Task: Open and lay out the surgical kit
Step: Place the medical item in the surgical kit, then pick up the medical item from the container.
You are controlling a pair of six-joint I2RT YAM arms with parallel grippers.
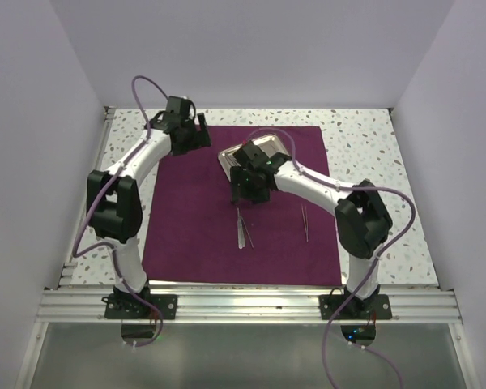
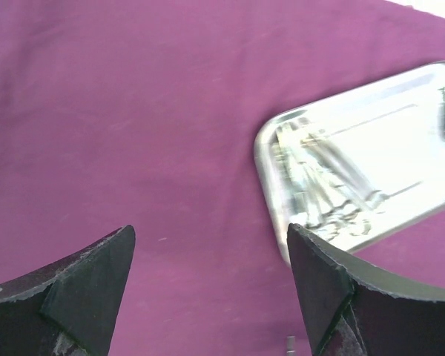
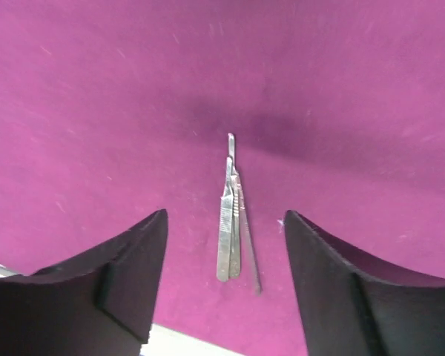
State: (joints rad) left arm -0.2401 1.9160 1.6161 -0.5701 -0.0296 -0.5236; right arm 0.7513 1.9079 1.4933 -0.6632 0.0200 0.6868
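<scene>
Right wrist view looks down on thin, flat, silver steel tools (image 3: pixel 233 222) lying close together on the big dark purple cloth wrap (image 3: pixel 96 89). My right hand (image 3: pixel 224 215) hangs just above them, fingers spread wide, with nothing in it. I think this step is laying the tools out in a row. To do it well, I should lift straight up so my fingers don't bump the tools. They look light and slippery and could slide. One more thin steel tool (image 1: pixel 305 220) lies apart, to their right, so the next one needs its own spot. The cloth looks soft and a bit fuzzy, and it is spread flat. My left hand (image 2: pixel 210 231) is spread wide too, holding nothing, over the cloth beside the small shiny steel tray (image 2: pixel 263 148). The tray has round corners and a raised rim. Several thin steel tools lie in it. Under it all is the white speckled worktop (image 1: pixel 373 146).
</scene>
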